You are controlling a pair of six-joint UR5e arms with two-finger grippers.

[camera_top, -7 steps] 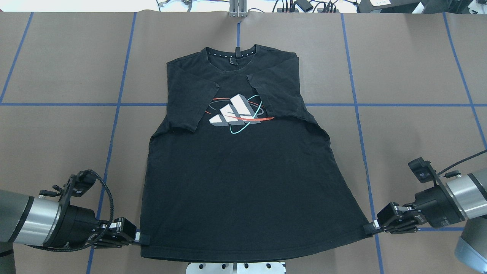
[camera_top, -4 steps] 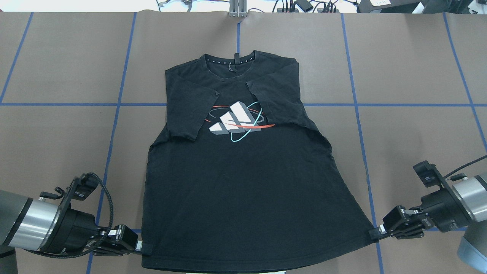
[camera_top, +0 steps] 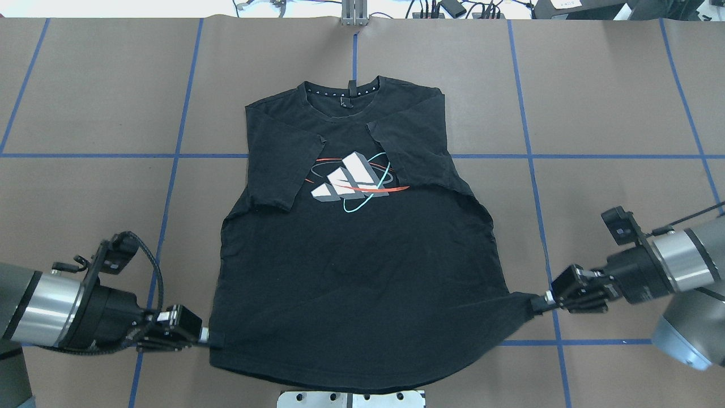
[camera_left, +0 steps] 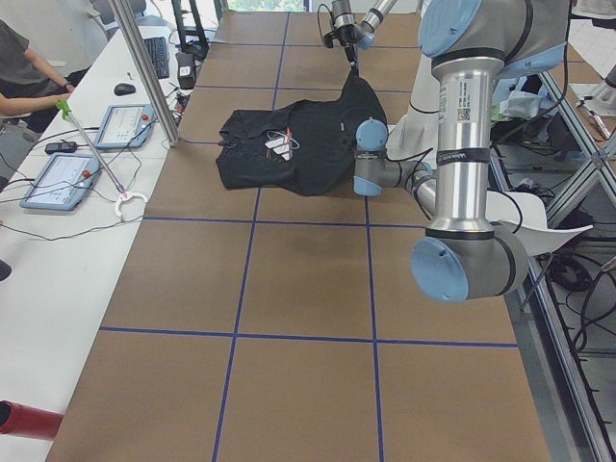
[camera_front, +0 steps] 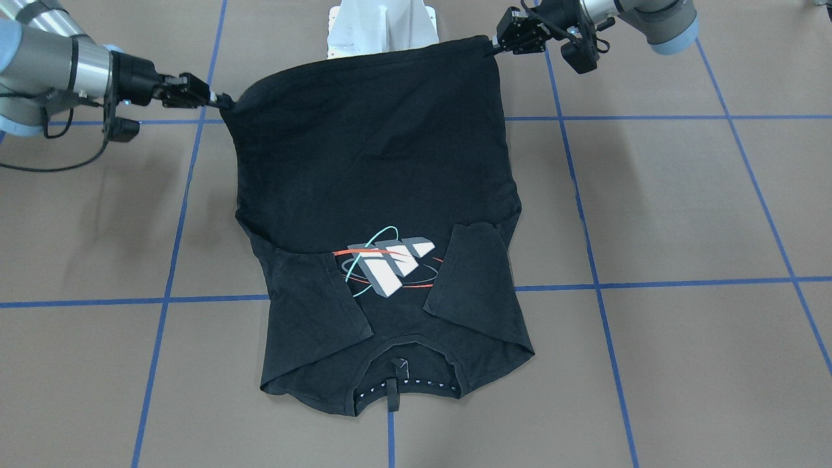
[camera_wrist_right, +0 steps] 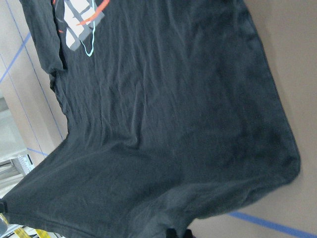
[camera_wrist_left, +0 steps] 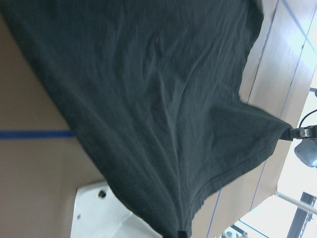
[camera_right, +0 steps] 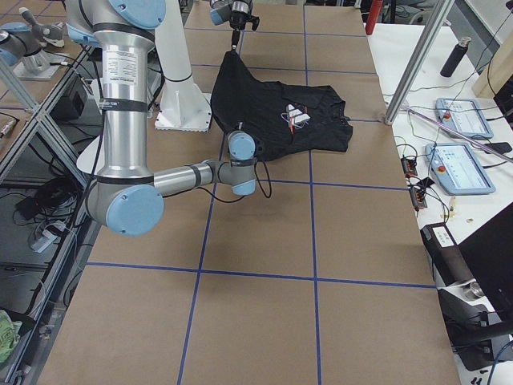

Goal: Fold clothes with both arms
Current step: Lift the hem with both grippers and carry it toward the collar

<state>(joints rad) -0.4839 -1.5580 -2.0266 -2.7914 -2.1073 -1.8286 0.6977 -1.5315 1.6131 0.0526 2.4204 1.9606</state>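
Observation:
The black T-shirt (camera_top: 351, 272) lies face up, collar (camera_top: 345, 93) at the far side, both sleeves folded in beside the grey-white logo (camera_top: 354, 178). My left gripper (camera_top: 205, 337) is shut on the near left hem corner. My right gripper (camera_top: 538, 304) is shut on the near right hem corner. The hem hangs stretched between them, lifted off the table. In the front-facing view the shirt (camera_front: 370, 169) spans from the left gripper (camera_front: 492, 44) to the right gripper (camera_front: 222, 101). The left wrist view shows hanging fabric (camera_wrist_left: 163, 114); the right wrist view shows the fabric (camera_wrist_right: 163, 124).
The white base plate (camera_top: 351, 399) sits at the near edge under the hem. Blue tape lines (camera_top: 595, 156) grid the brown table. A metal post (camera_top: 354, 11) stands at the far edge. Tablets (camera_left: 125, 125) lie on the operators' desk.
Both grippers first drew the hem corners toward the robot, then moved away from it. The hem has moved and the base plate shows again.

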